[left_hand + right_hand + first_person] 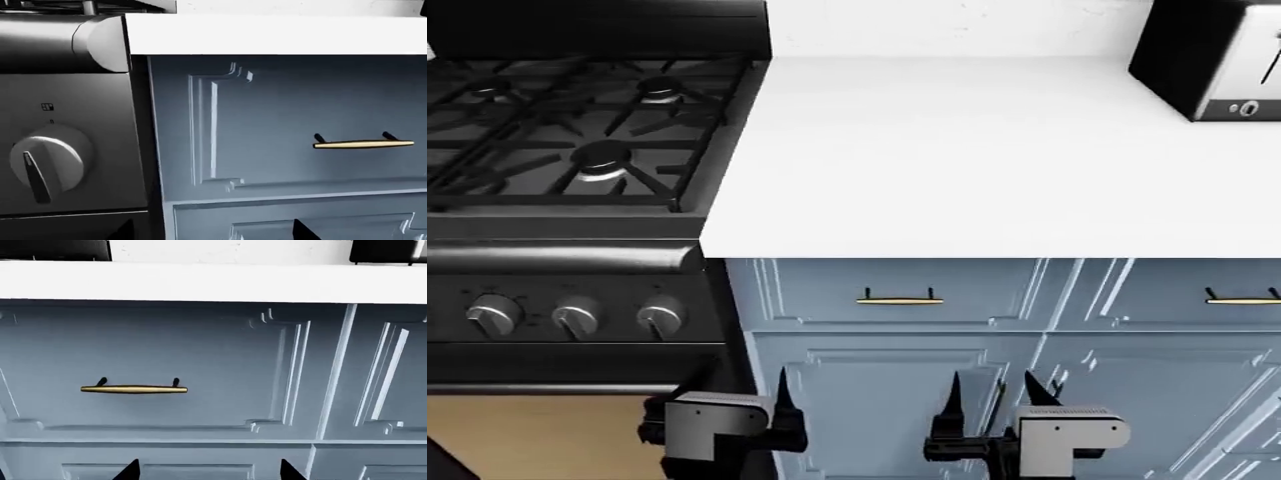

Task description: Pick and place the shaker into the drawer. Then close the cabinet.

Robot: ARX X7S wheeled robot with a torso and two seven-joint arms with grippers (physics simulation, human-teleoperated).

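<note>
1. I see the cabinet (961, 390) below the white counter (961, 160), its drawer front (894, 292) flush, brass handle (133, 389) untouched.
2. My right gripper (990, 395) hangs spread and empty before it.
3. My left gripper (785, 400): both fingers show, spread and empty.
4. The shaker isn't visible.

black gas range (574, 150) with knobs (574, 318), white countertop (961, 160), black toaster (1214, 60)
</note>
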